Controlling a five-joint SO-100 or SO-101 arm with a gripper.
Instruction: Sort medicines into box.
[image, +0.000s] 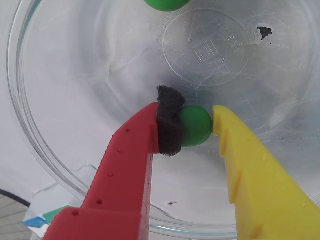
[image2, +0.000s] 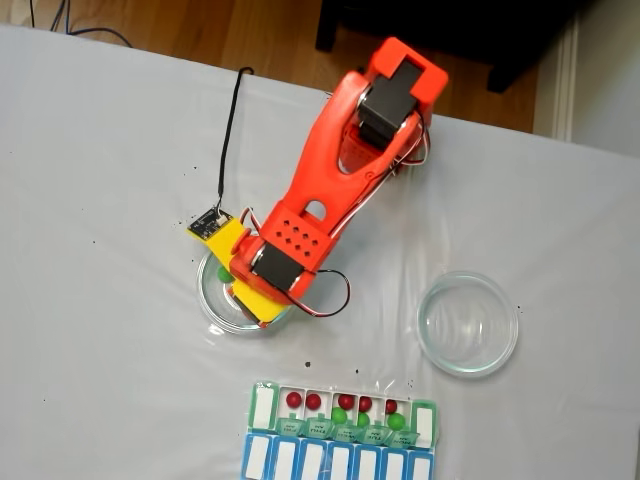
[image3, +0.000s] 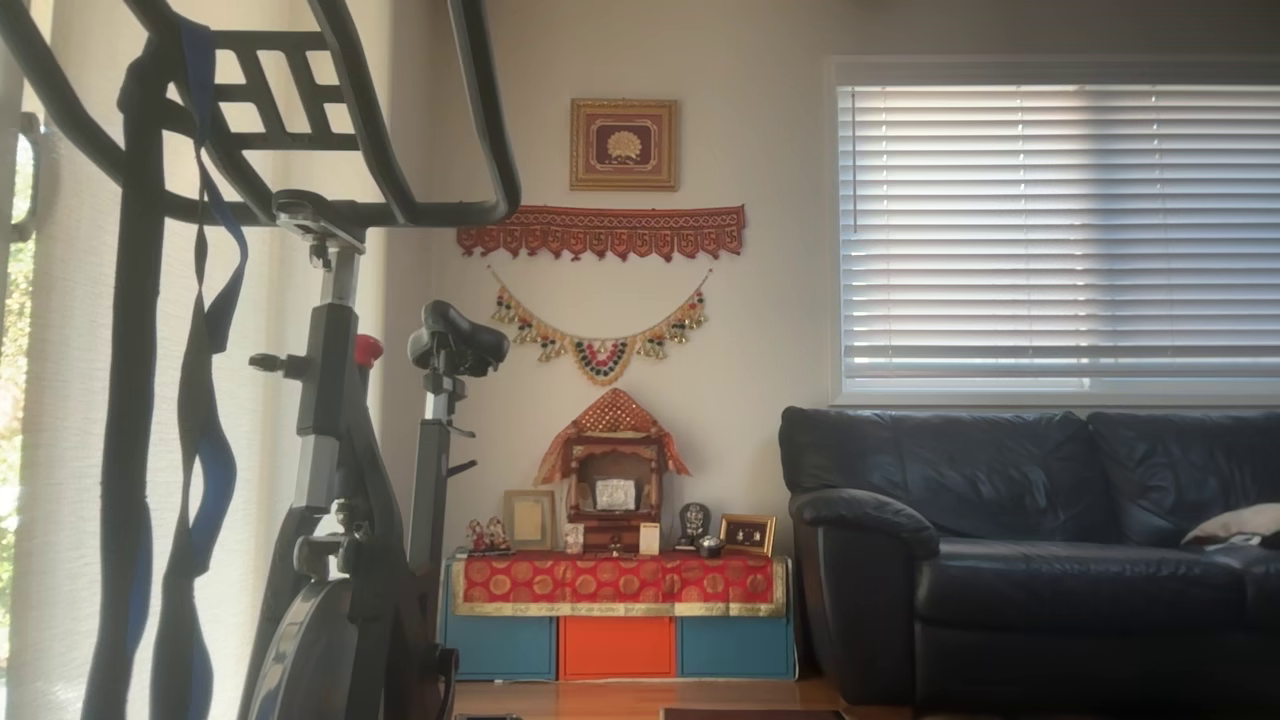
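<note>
Wrist view: a green pill (image: 196, 126) is pinched inside the glass dish (image: 55, 165), caught between the dark pad on the red finger (image: 168, 127) and the yellow finger (image: 222, 131); the gripper (image: 192, 127) is closed on it. A second green pill (image: 167, 4) sits at 12 o'clock. Fixed view: the pill organizer (image2: 428, 420) lies at 5 o'clock from the dish. Judged: the squeeze should be held steady and the lift made straight up past the rim, since a glossy bead is easily squirted out.

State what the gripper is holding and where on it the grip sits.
The gripper pinches a green pill across its middle, the padded red finger on one side and the yellow finger on the other, inside the glass dish.
</note>
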